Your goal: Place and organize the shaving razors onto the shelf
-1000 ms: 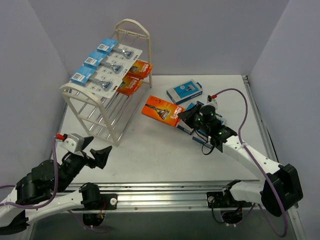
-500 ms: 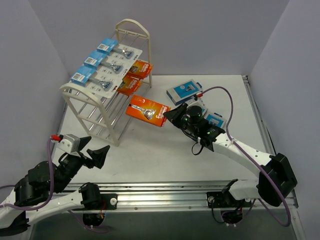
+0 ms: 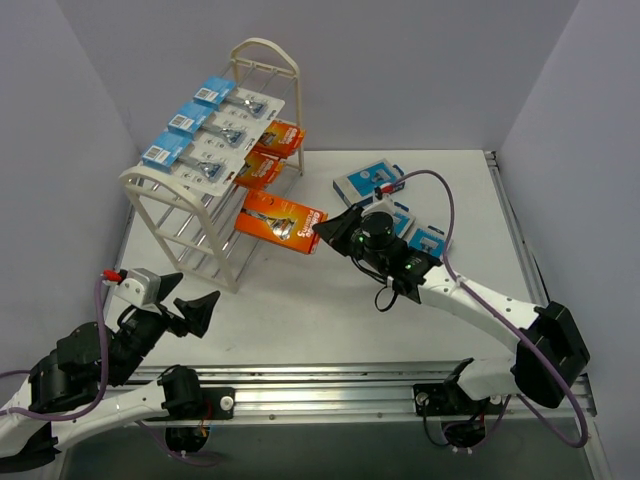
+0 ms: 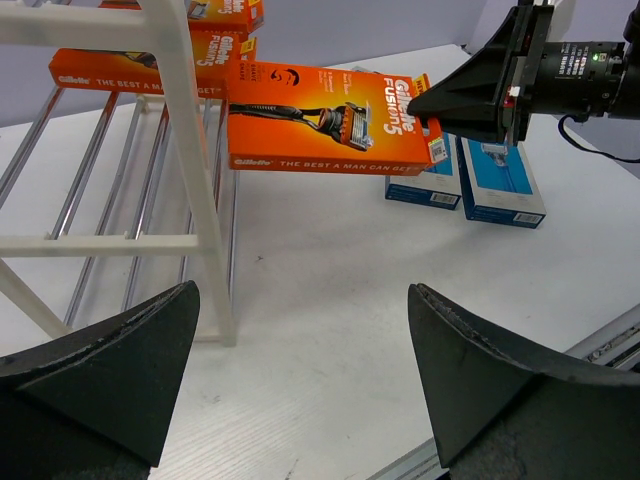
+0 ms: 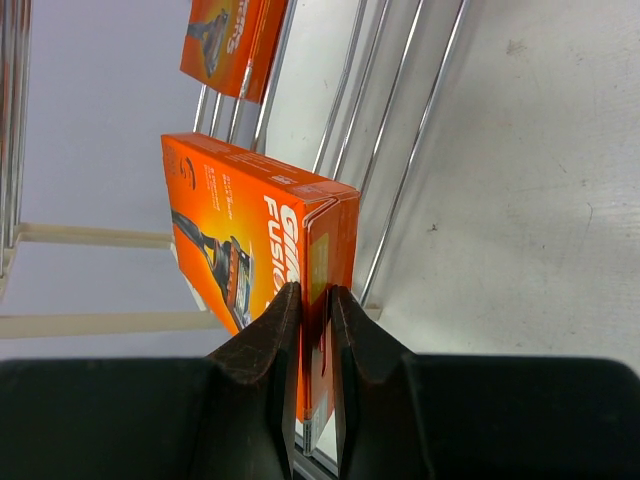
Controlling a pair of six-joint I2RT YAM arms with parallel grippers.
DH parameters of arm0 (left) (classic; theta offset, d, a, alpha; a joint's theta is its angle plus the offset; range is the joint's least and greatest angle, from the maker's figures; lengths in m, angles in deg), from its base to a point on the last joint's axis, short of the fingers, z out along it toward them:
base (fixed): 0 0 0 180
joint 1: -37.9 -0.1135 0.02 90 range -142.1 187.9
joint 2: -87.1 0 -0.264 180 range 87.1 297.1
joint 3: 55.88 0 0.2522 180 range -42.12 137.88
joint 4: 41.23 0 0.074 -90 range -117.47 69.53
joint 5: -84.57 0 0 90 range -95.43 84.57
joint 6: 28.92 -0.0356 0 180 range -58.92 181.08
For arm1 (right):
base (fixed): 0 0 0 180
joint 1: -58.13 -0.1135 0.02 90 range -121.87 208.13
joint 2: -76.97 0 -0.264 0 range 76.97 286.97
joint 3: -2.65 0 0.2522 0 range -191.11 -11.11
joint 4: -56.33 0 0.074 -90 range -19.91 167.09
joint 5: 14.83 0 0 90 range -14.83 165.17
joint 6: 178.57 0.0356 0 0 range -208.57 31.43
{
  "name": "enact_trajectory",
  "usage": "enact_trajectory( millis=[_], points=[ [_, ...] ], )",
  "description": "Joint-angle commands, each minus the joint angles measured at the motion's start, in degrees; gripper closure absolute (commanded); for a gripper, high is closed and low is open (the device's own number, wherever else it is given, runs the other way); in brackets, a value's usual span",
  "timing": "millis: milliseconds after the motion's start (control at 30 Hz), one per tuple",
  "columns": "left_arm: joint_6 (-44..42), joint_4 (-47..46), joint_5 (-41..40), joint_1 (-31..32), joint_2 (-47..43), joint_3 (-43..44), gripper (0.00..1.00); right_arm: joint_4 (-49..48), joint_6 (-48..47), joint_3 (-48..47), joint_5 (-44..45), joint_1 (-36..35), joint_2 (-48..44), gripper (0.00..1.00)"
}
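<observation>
My right gripper [image 3: 325, 228] is shut on the end of an orange razor box [image 3: 281, 220] and holds it in the air beside the cream-white shelf [image 3: 215, 185], at its lower rods. The box also shows in the left wrist view [image 4: 325, 118] and in the right wrist view [image 5: 250, 250]. Three white blister cards with blue headers [image 3: 210, 135] lie on the top tier. Two orange boxes [image 3: 268, 152] lie on the tier below. Blue-and-white boxes [image 3: 368, 183] lie on the table behind my right arm. My left gripper [image 3: 195, 305] is open and empty, near the shelf's front foot.
The table's metal front rail [image 3: 330, 385] runs along the near edge. Grey walls close the back and both sides. Two blue-and-white boxes [image 4: 470, 180] lie just right of the held box in the left wrist view.
My right gripper has carried the orange box left, from above the middle of the table to the shelf's side. The left gripper has shifted slightly.
</observation>
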Motion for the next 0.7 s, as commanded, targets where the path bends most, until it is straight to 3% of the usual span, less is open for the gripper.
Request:
enact_trajectory(
  millis=[0, 667],
  points=[
    [0.34, -2.24, -0.30, -0.45, -0.25, 0.32, 0.06, -4.30, 1.09, -3.97, 2.55, -0.94, 0.61, 1.00],
    [0.34, -2.41, 0.67, -0.63, 0.36, 0.24, 0.06, -8.78, 2.84, -12.49, 5.89, -4.98, 11.50, 1.00]
  ],
)
